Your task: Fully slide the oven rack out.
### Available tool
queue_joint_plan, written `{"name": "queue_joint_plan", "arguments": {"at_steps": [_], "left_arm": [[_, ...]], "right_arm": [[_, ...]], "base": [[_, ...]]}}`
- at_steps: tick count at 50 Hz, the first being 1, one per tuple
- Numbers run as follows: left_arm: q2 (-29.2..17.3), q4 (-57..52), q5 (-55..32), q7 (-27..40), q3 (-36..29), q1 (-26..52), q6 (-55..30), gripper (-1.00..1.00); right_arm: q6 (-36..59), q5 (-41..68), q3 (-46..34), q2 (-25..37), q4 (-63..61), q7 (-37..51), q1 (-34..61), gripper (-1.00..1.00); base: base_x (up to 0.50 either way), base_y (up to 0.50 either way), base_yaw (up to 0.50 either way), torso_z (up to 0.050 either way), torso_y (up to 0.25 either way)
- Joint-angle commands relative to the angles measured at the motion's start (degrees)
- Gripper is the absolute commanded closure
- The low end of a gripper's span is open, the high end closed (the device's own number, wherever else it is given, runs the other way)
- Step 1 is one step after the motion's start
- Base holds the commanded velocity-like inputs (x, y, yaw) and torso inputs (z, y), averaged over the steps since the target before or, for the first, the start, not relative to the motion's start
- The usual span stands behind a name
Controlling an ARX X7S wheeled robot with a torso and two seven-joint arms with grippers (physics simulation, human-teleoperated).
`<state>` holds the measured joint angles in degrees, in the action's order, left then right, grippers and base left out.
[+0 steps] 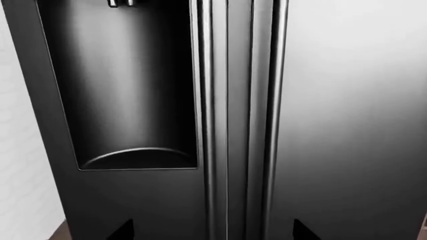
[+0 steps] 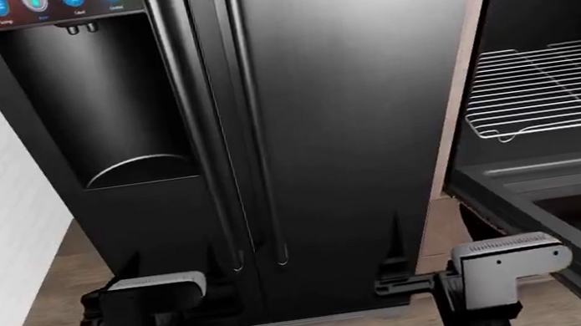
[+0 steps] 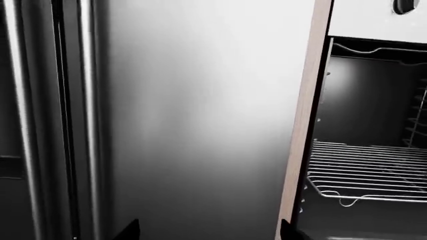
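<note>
Rack of thin silver wire (image 2: 556, 86) sits inside the open oven cavity at my right, partly drawn forward, its right part cut off. Below it hangs the dark glass-panelled oven door (image 2: 567, 211), lowered. A black two-door fridge (image 2: 339, 106) fills the front. My left fingers (image 2: 129, 264) and right fingers (image 2: 391, 238) hover low before it, touching nothing; how far they're parted I cannot tell.

Both arms end in black wrists, each capped by a rounded pale grey block with a ribbed top edge.
</note>
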<state>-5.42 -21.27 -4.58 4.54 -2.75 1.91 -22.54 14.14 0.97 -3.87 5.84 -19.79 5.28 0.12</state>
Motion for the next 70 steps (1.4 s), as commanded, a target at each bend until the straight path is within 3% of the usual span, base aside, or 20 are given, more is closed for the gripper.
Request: {"name": "queue_joint_plan", "arguments": {"at_steps": [1, 10, 15, 17, 19, 21, 24, 27, 33, 44, 70], "left_arm": [[-3.08, -17.20, -5.94, -0.35, 2.73, 7.27, -23.86, -1.00], [-5.81, -33.55, -13.79, -1.32, 9.63, 19.20, -50.66, -1.00], [-6.26, -38.67, -18.75, -0.31, 12.88, 26.11, -61.58, -1.00], [-8.11, -38.69, -28.28, 5.08, 16.03, 29.58, -65.26, -1.00], [-10.22, -37.46, -39.39, 11.61, 19.89, 32.19, -67.41, -1.00], [-15.01, -33.46, -56.58, 25.65, 23.02, 35.65, -67.40, -1.00], [-19.68, -27.90, -80.02, 43.51, 23.96, 40.73, -66.84, -1.00], [-22.22, -25.70, -87.57, 50.55, 22.09, 43.21, -65.18, -1.00], [-26.07, -22.62, -95.60, 57.75, 18.82, 45.86, -61.85, -1.00], [-33.45, -18.73, -108.81, 69.99, 9.59, 54.54, -54.32, -1.00], [-32.88, -16.12, -106.91, 67.74, 6.86, 57.76, -52.94, -1.00]], "right_arm": [[18.73, 0.64, -0.03, 3.50, -18.43, -0.72, 4.49, -1.00], [40.31, 2.94, 1.70, 7.29, -34.27, -3.21, 15.70, -1.00], [49.29, 4.78, 3.56, 7.52, -39.38, -4.20, 21.31, -1.00], [52.96, 10.25, 5.02, 9.65, -40.19, -1.73, 24.56, -1.00], [55.40, 27.43, 8.53, 17.18, -40.20, 12.55, 28.22, -1.00], [59.26, 44.62, 13.49, 23.37, -40.17, 27.50, 33.94, -1.00], [65.54, 70.41, 18.36, 26.27, -39.07, 38.39, 41.56, -1.00], [66.76, 84.67, 18.91, 29.10, -36.33, 45.93, 46.06, -1.00], [65.39, 97.63, 14.71, 35.35, -31.62, 55.76, 53.59, -1.00], [63.02, 105.77, 9.12, 40.70, -28.89, 62.11, 60.28, -1.00], [62.49, 104.09, 6.95, 41.46, -25.89, 61.08, 60.30, -1.00]], "base": [[0.00, 0.00, 0.00, 0.050, 0.000], [0.00, 0.00, 0.00, 0.050, 0.000], [0.00, 0.00, 0.00, 0.050, 0.000], [0.00, 0.00, 0.00, 0.050, 0.000], [0.00, 0.00, 0.00, 0.050, 0.000], [0.00, 0.00, 0.00, 0.050, 0.000], [0.00, 0.00, 0.00, 0.050, 0.000], [0.00, 0.00, 0.00, 0.050, 0.000], [0.00, 0.00, 0.00, 0.015, 0.000], [0.00, -0.09, 0.00, 0.000, 0.000], [0.00, -0.50, 0.00, 0.000, 0.000]]}}
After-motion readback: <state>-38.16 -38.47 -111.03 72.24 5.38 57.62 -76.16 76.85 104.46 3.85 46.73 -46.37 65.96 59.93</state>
